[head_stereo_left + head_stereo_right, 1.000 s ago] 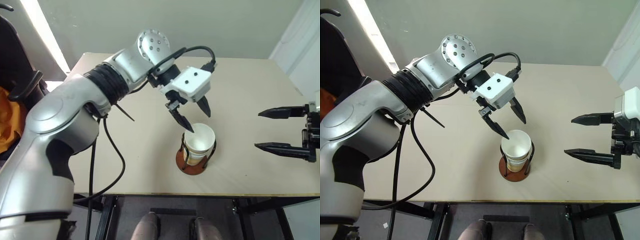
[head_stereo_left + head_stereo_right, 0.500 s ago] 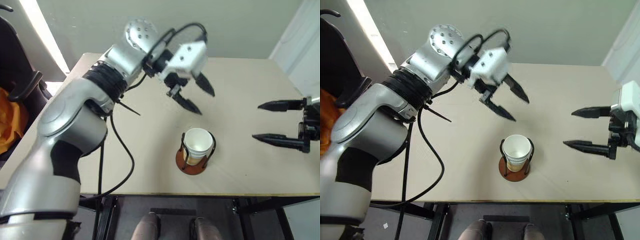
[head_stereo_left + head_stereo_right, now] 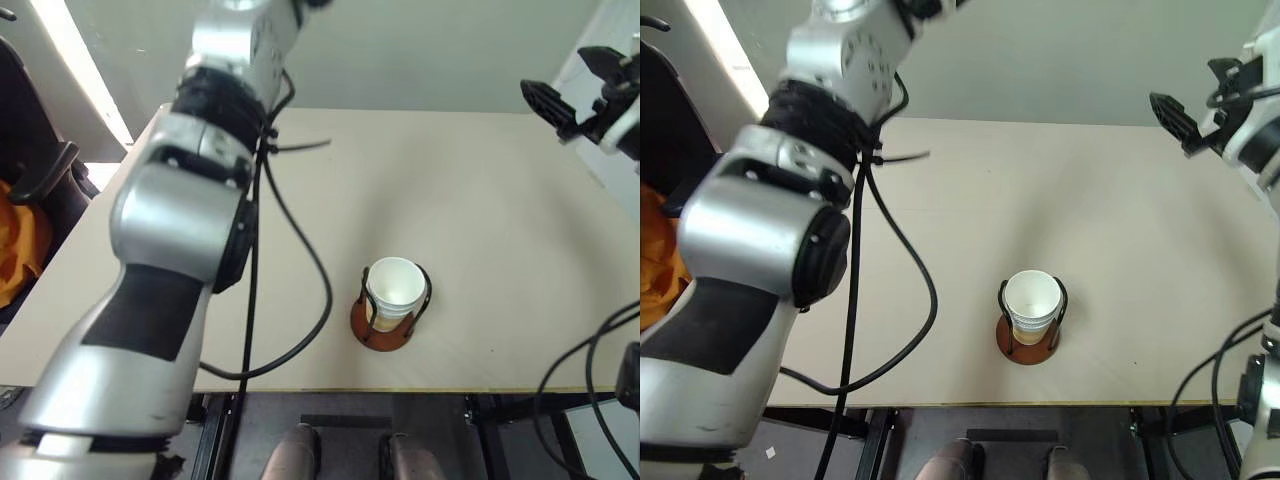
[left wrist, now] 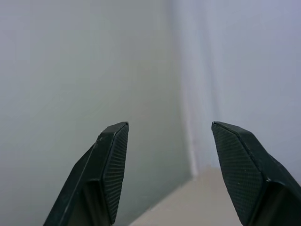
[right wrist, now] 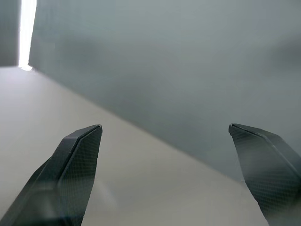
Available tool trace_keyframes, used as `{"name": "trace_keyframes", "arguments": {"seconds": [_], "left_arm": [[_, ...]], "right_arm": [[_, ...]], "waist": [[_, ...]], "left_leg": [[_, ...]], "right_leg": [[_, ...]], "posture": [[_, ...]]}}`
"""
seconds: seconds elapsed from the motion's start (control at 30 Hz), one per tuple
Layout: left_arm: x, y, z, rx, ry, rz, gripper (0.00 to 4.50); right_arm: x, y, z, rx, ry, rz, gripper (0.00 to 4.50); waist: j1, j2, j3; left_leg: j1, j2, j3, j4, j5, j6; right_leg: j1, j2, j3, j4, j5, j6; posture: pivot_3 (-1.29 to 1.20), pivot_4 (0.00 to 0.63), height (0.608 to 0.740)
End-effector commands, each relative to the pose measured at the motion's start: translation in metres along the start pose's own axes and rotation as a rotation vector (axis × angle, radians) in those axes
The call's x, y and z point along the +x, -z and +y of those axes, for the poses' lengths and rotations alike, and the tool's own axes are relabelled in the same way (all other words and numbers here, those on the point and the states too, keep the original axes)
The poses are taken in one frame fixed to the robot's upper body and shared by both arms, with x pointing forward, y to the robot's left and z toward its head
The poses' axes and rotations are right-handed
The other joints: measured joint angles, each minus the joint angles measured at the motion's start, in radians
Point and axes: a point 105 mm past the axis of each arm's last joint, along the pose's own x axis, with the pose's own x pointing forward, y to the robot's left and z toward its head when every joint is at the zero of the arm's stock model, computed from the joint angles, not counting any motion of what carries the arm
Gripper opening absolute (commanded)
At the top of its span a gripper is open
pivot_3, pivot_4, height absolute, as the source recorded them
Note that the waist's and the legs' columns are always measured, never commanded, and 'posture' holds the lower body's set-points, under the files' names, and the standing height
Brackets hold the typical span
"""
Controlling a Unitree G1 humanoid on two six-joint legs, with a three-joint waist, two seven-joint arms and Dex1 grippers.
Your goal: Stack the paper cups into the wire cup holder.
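The paper cups (image 3: 396, 283) sit nested upright inside the wire cup holder (image 3: 372, 332), near the front middle of the beige table (image 3: 480, 190). The top cup's white inside faces up. My left arm is raised high over the table's far left. In the left wrist view my left gripper (image 4: 169, 174) is open, empty and aimed at a pale wall. My right gripper (image 3: 575, 85) is lifted above the table's far right corner, open, with nothing between its fingers (image 5: 77, 160). Both grippers are far from the cups.
A black cable (image 3: 300, 250) hangs from my left arm and loops over the table to the left of the holder. A dark chair with something orange (image 3: 15, 240) stands to the left of the table. The table's front edge lies just below the holder.
My left gripper has lifted away from the cups and left the top of the head views. The right gripper rose up and back to the far right corner. The cups stayed in the holder.
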Motion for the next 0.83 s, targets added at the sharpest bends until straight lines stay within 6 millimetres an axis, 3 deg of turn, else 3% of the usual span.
{"name": "trace_keyframes", "arguments": {"seconds": [0.03,0.1,0.33,0.67,0.83], "left_arm": [[0.008,-0.068,-0.022,-0.145,0.078,-0.182,3.00],[0.007,-0.083,-0.031,-0.232,0.162,-0.233,3.00],[0.004,-0.102,-0.050,-0.386,0.313,-0.303,3.00],[0.008,-0.099,-0.061,-0.241,0.304,-0.306,3.00],[0.007,-0.098,-0.062,-0.288,0.326,-0.299,3.00]], "right_arm": [[0.004,-0.010,-0.010,-0.048,0.032,-0.037,4.50],[0.005,-0.009,-0.008,-0.056,0.017,-0.034,4.50],[0.002,-0.001,0.001,-0.057,-0.050,-0.017,4.50],[-0.006,0.004,-0.005,-0.079,-0.027,0.006,4.50],[-0.010,0.007,-0.008,-0.086,-0.010,0.018,4.50]], "waist": [[0.002,0.000,0.000],[0.005,0.000,0.000],[0.006,0.000,0.000],[0.005,0.001,0.000],[0.004,0.001,0.000]], "left_leg": [[-0.003,0.000,0.000,-0.001,-0.001,0.000],[-0.005,0.000,0.000,-0.001,-0.003,-0.001],[-0.014,0.001,0.001,0.004,-0.005,-0.001],[-0.010,0.001,0.002,0.006,-0.005,0.000],[-0.008,0.001,0.005,0.006,-0.005,0.001]], "right_leg": [[-0.003,0.000,0.000,-0.002,0.000,0.000],[-0.004,0.001,0.000,-0.005,0.000,0.000],[-0.011,0.001,0.001,-0.004,0.000,0.000],[-0.010,0.001,0.004,0.000,0.001,0.001],[-0.010,0.001,0.009,0.001,0.002,0.003]], "posture": [[0.00,0.150,0.740],[0.00,0.150,0.740],[0.00,0.150,0.740],[0.00,0.150,0.740],[0.00,0.150,0.740]]}}
